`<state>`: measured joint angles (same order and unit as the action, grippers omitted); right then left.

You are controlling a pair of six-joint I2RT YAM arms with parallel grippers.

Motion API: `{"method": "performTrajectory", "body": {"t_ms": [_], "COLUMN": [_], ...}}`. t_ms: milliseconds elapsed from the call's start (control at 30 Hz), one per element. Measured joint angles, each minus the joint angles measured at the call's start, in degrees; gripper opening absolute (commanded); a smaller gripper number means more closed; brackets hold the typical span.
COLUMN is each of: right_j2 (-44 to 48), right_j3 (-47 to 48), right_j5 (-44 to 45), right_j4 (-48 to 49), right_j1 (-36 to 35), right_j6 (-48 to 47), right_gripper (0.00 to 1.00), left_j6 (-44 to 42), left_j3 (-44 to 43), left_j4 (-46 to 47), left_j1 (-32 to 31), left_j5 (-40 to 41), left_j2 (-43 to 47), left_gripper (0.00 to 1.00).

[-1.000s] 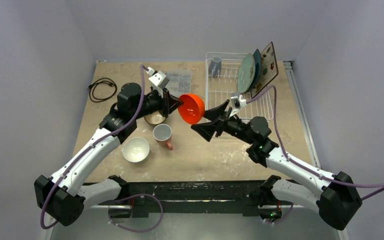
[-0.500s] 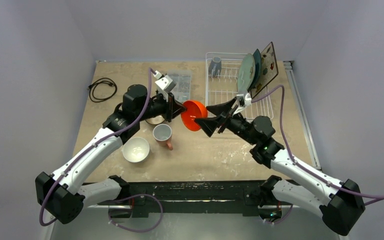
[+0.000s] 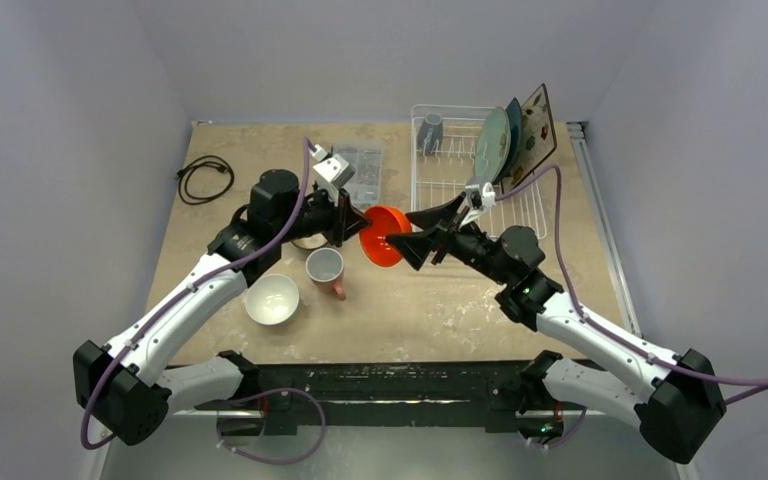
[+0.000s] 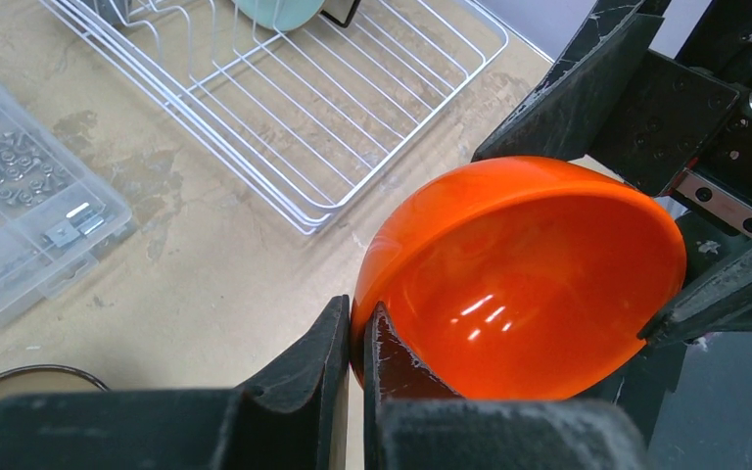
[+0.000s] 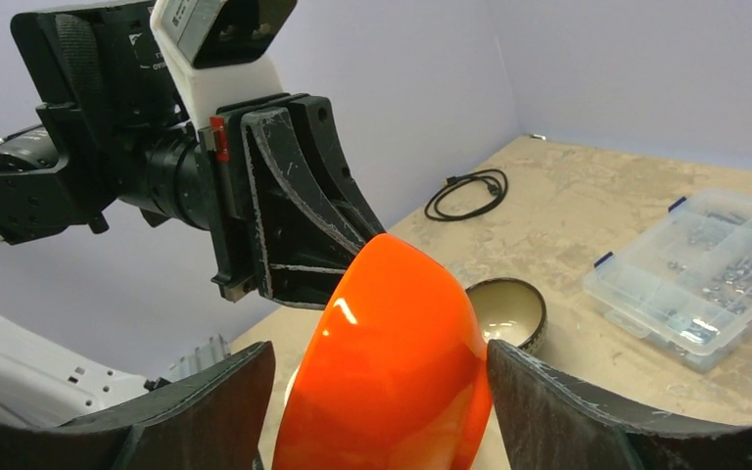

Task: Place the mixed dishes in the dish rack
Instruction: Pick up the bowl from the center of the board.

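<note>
Soft, even indoor light; three clear views, with glare only on the glossy bowl.

From overhead the table (image 3: pixel 460 310) is lit evenly from above, with faint, soft-edged shadows beneath the arms and a cool violet cast on the walls. In the left wrist view, short white streaks of glare sit low inside the orange bowl (image 4: pixel 529 284), and the left gripper (image 4: pixel 359 311) at the bottom edge is soft and out of focus. In the right wrist view, a small highlight marks the bowl's upper left, the right gripper (image 5: pixel 380 348) blurs toward the bottom corners, and the background stays fairly sharp.
</note>
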<state>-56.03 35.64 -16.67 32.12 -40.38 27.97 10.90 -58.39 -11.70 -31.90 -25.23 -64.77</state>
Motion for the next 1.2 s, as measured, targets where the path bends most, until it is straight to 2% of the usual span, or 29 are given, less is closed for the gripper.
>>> {"method": "performTrajectory", "body": {"t_ms": [167, 533, 700, 1067, 1133, 1200], "right_j2": [-0.6, -1.4, -1.9, -2.1, -2.4, -3.2], "right_j3": [0.0, 0.0, 0.0, -0.1, -0.2, -0.2], "right_j5": [-1.1, -1.5, -1.5, -1.0, -1.0, -1.0], "right_j4": [0.1, 1.0, 1.4, 0.7, 0.5, 0.5], "right_j1": [0.0, 0.1, 0.2, 0.2, 0.2, 0.2], "right_j6": [0.5, 1.6, 2.0, 2.5, 2.7, 3.0], "right_gripper": [0.90, 0.88, 0.99, 0.98, 0.97, 0.91], "left_j6": [-1.0, -1.7, -2.1, -2.6, -2.6, -2.5], "left_j3": [0.0, 0.0, 0.0, 0.1, 0.1, 0.1], "left_j4": [-0.9, -1.1, -1.4, -0.3, 0.3, 0.5], "left_j1": [0.0, 0.0, -0.1, -0.1, -0.1, -0.1], "left_j5": [1.1, 3.2, 4.2, 8.0, 7.9, 7.9], "left_j2": [0.0, 0.1, 0.2, 2.9, 3.0, 3.0], "left_gripper": [0.00, 0.00, 0.00, 0.00, 0.00, 0.00]}}
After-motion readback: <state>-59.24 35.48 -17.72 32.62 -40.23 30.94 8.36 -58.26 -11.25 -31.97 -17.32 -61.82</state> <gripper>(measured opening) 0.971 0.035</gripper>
